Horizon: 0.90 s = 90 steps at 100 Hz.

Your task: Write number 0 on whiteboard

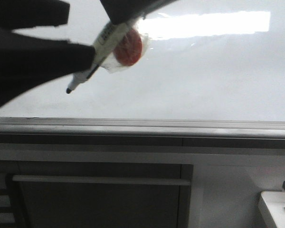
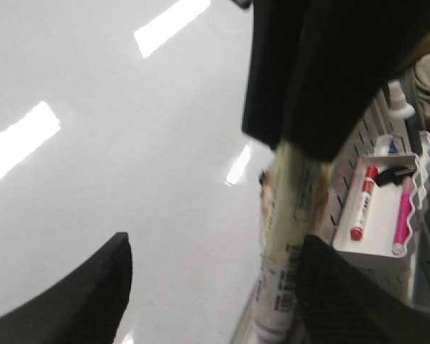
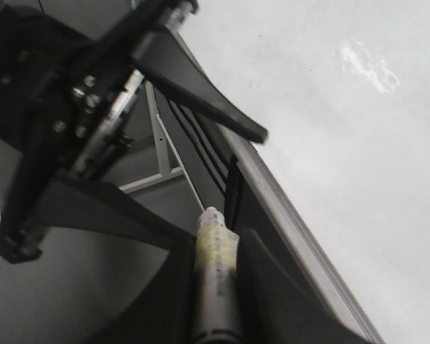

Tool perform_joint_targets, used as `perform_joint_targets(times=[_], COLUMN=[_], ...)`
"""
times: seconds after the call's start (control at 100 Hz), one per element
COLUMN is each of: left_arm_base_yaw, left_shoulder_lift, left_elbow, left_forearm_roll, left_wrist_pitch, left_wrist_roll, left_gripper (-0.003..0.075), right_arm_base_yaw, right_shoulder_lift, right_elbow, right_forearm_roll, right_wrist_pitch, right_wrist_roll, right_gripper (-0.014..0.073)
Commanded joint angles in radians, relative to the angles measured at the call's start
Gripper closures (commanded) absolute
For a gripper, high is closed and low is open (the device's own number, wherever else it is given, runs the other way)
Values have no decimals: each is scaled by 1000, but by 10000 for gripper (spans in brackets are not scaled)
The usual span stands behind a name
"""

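The whiteboard [image 1: 204, 71] fills the upper front view, glossy with a bright rectangular reflection; no drawn 0 shows on it. My right gripper [image 1: 126, 16] comes in from the top and is shut on a white marker [image 1: 104, 40], whose black tip [image 1: 69, 90] points down-left over the board. I cannot tell whether the tip touches. In the right wrist view the marker [image 3: 216, 279] sits clamped between my fingers. My left gripper [image 1: 80, 32] is open; the marker [image 2: 287, 251] lies against one finger [image 2: 344, 301], the other finger [image 2: 93, 301] stands far off.
An orange-red round disc [image 1: 129, 47] in clear plastic sits on the marker. A grey metal ledge [image 1: 142, 127] runs below the board, dark cabinet panels [image 1: 99, 199] under it. A white tray [image 2: 344, 233] holds a red marker [image 2: 364, 204] and a pink one [image 2: 403, 218].
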Motion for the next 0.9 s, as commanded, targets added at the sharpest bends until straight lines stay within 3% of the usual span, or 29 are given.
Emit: perform_joint_targets(times=[0.0,0.14,0.19,0.31,0.49,0.65,0.89], left_arm_base_yaw=[-2,-2,-2,-2,-2,3,3], left_shoulder_lift=[-98,-268,-328,-464,-566,-573,-573], left_elbow=[-26,-26,-26,-26,-26,-26,-26], left_forearm_roll=[-47,-51,-66,-165,-319,-322,-322], left_wrist_pitch=[-27,119,164,275,386,437,449], left_wrist_roll=[-36,-126,-141,-141,-139,-139,-139], left_gripper=[272,353,437,745,741,741,741], right_arm_base_yaw=[-33,-68,-68,-68,-68,-68,-80], right_shoulder_lift=[-14,-14,-14,-14,-9,44,149], right_elbow=[-28,-28,-28,-28,-28,-33,-73], right_forearm_roll=[2,7,7,7,7,80,84], right_wrist_pitch=[-70,-106,-115,-115,-122,-204,-240], right_wrist_roll=[-11,-11,-11,-11,-11,-11,-11], right_gripper=[660,660,660,660,660,660,659])
